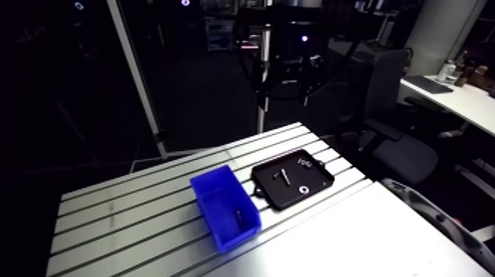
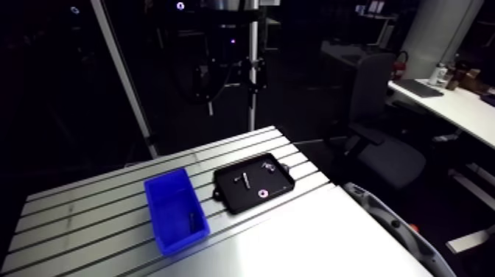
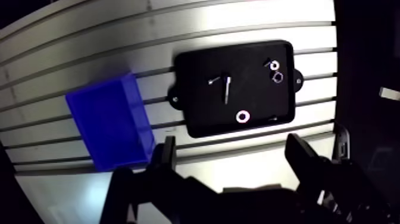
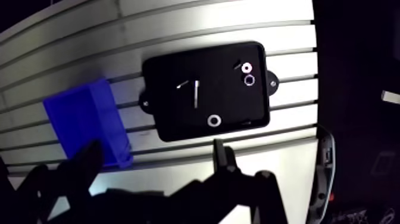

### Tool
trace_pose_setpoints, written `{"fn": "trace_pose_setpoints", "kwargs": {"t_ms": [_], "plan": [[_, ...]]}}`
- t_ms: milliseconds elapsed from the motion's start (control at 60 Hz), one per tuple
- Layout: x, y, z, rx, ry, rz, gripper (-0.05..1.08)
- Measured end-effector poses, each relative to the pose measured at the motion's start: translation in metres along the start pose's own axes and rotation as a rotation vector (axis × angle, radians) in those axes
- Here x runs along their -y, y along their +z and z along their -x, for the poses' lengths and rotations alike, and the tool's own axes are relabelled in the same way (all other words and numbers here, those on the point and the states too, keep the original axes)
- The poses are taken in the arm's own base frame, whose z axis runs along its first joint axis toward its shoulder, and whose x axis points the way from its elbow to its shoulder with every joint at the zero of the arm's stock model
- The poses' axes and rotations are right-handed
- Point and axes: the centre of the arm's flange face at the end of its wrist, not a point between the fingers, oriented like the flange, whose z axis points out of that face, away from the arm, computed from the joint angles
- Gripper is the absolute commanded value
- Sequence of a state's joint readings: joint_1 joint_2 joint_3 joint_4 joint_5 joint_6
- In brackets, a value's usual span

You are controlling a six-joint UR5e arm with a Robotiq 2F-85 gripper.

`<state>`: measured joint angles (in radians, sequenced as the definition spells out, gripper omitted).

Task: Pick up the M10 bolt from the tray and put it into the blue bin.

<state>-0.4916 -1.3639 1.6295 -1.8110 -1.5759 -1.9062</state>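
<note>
Hand (image 3: 232, 150) spread wide, bolt (image 3: 228, 88) in tray (image 3: 199, 113)

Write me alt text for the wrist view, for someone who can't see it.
A black tray lies on the slotted aluminium table ahead of the open, empty fingers, holding a bolt, a washer and a few smaller bits of hardware. A blue bin sits on the table close beside the tray, not touching it.
</note>
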Motion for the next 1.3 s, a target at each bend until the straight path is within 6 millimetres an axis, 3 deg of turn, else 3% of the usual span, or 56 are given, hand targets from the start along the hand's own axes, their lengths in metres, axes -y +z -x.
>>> {"fn": "trace_pose_setpoints", "kwargs": {"t_ms": [400,1050,1300], "plan": [[-0.017,0.048,-0.004,0.029,0.010,-0.009,0.01],[-0.021,0.096,0.000,0.037,0.000,-0.012,0.05],[-0.025,0.112,0.004,0.051,-0.007,-0.020,0.21]]}}
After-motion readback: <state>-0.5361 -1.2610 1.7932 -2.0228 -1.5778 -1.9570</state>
